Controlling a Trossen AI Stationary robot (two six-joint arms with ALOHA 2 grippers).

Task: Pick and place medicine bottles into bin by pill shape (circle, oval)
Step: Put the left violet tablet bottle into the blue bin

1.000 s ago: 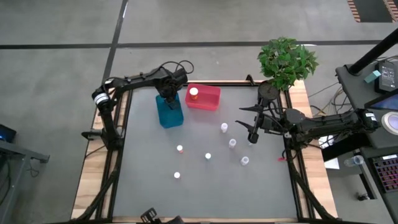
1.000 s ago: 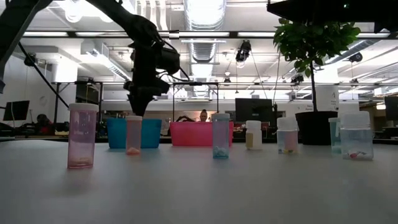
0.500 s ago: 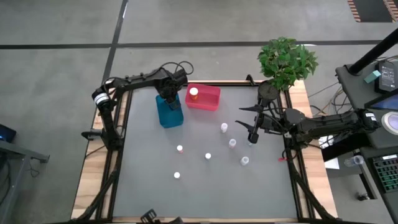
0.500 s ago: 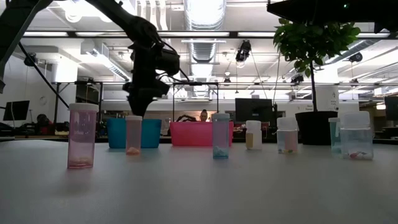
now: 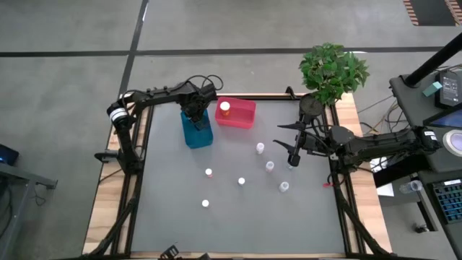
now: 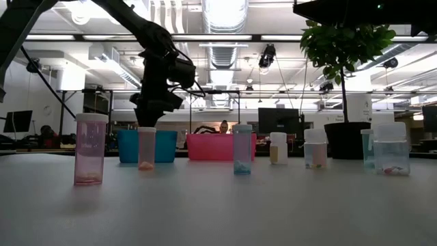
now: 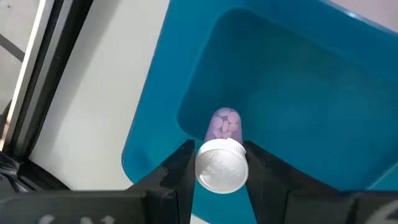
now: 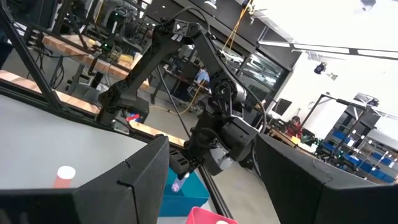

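My left gripper [image 5: 194, 113] hangs over the blue bin [image 5: 198, 132] at the table's far left, shut on a small white-capped bottle [image 7: 222, 144] of pale pink pills. In the low view it [image 6: 156, 115] stands above that bin [image 6: 127, 146]. My right gripper [image 5: 292, 153] waits open and empty near the table's right edge. Several white-capped bottles stand upright on the table, among them one [image 5: 260, 148], another [image 5: 241, 181] and a third [image 5: 206, 203]. An orange bottle [image 5: 225, 108] lies in the red bin [image 5: 245, 114]. My left gripper pinches the bottle at its white cap [image 7: 205, 169] between the two fingers [image 7: 181, 167], one on each side. The fingers come from above, pointing down into the blue bin. The bottle runs along them, cap up and body down, clear of the bin's floor [image 7: 292, 106].
A potted plant [image 5: 333, 71] stands at the far right corner. In the low view a taller pink bottle [image 6: 91, 148] stands nearest the camera at the left, and other bottles [image 6: 242, 148] line up across the table. People sit in the room behind.
My left gripper has shifted a little toward the table's left over the blue bin and turned slightly, keeping the bottle between its fingers.
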